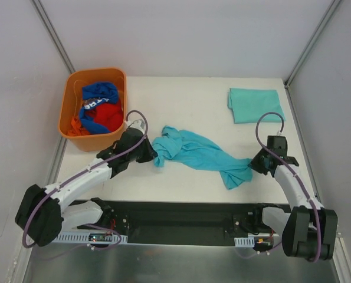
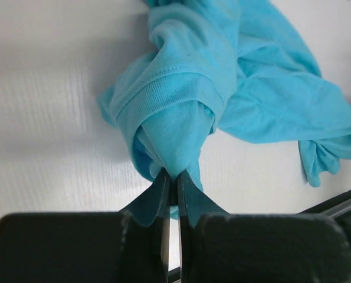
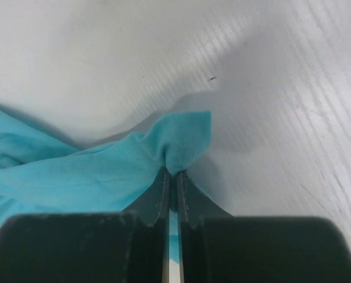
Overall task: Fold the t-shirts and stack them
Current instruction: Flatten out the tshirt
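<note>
Crumpled teal t-shirt (image 1: pixel 193 152) centre; folded t-shirt (image 1: pixel 255 105) far-right

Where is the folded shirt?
In the top view, the folded shirt lies at the table's far right, beyond the right pincer and the crumpled shirt.

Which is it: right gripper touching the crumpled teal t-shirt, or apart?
Touching. The right wrist view shows the right gripper shut on a fold of the crumpled teal t-shirt, with fabric pinched between its closed jaws.

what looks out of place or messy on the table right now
The rumpled t-shirt mid-table is twisted like a rope, pinched at one end by the left tool and at the other by the right tool. The folded t-shirt lies neat at the far right.
</note>
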